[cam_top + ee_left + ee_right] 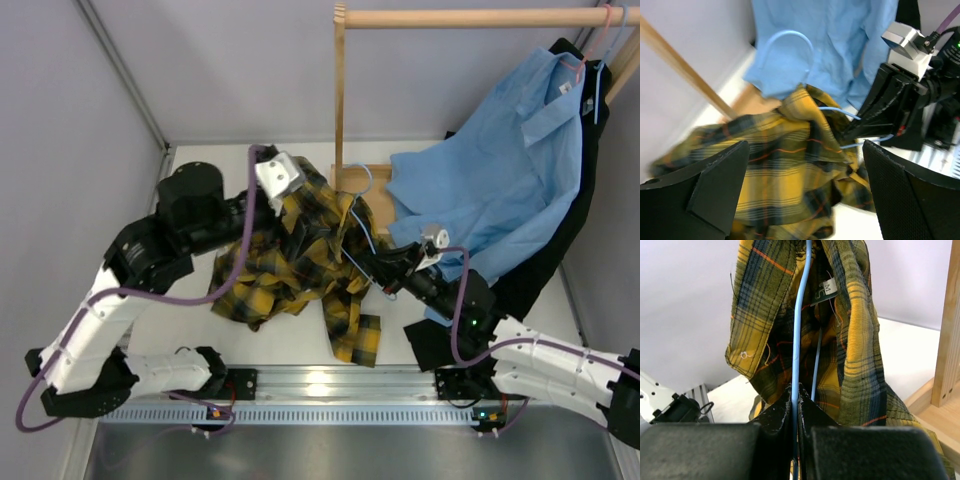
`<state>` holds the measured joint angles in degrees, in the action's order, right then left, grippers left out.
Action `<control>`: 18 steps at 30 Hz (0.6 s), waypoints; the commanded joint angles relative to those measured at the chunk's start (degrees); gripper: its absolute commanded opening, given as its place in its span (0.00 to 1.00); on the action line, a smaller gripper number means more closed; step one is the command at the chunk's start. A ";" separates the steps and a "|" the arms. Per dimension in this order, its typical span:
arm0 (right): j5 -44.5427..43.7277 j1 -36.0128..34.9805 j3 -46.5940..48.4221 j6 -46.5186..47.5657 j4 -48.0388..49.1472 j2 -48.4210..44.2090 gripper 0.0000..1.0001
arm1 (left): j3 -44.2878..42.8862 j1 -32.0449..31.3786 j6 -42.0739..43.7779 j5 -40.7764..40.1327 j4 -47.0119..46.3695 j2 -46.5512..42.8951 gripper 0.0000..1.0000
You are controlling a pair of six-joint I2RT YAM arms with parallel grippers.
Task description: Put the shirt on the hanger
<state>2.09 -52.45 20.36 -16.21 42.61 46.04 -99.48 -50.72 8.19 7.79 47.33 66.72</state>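
**Hanger clamped on the right, plaid shirt bunched over it**

My right tool point(796, 396) is clenched on the thin pale blue hanger point(798, 340). Its fingers are pressed together on the wire, which I read as the anchor for this step: it keeps the frame steady so cloth can be worked over it. From the right wrist the wire runs straight up from the fingers into the neck opening of the plaid shirt point(300, 262), passing just beside the size label point(829, 288) marked M. From the left wrist the hook rises clear above the gathered fabric, so I judge the hanger is already inside the neck rather than lying beside the garment.

My left tool point(806, 146) is released, fingers spread wide with the shirt filling the gap between them. I cannot see either finger touching cloth. I take that pose as lining up for a hold on a shoulder or the collar.

The shirt is yellow and black flannel with fine orange lines. It lies crumpled in the middle of the table point(285, 342), its upper part lifted onto the hanger and the rest heaped in folds below. I cannot make out either shoulder seated on the wire. The light blue shirt point(500, 180) on the wooden rack point(340, 100) hangs just behind the hook, close enough that I would watch for a snag.
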 commanded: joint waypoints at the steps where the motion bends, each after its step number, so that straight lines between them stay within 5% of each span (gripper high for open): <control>1: -0.16 0.85 -0.05 -1.19 11.18 -2.18 0.00 | 2.61 -0.08 10.50 -3.47 -9.61 -6.50 0.98; 6: 0.90 1.38 -2.78 -2.42 11.09 -4.38 0.00 | 7.64 0.53 21.24 2.39 -11.65 -3.36 0.98; 12: 7.40 3.40 -5.59 -2.25 6.18 -9.65 0.00 | -6.75 10.37 26.09 28.35 0.54 11.29 0.94; 18: 13.11 4.02 -6.30 0.82 -1.03 -15.80 0.00 | -15.57 10.73 28.20 32.90 10.76 18.53 0.95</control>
<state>10.11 -49.30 13.15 -17.61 41.10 32.97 -111.46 -39.99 33.26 32.51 51.68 86.43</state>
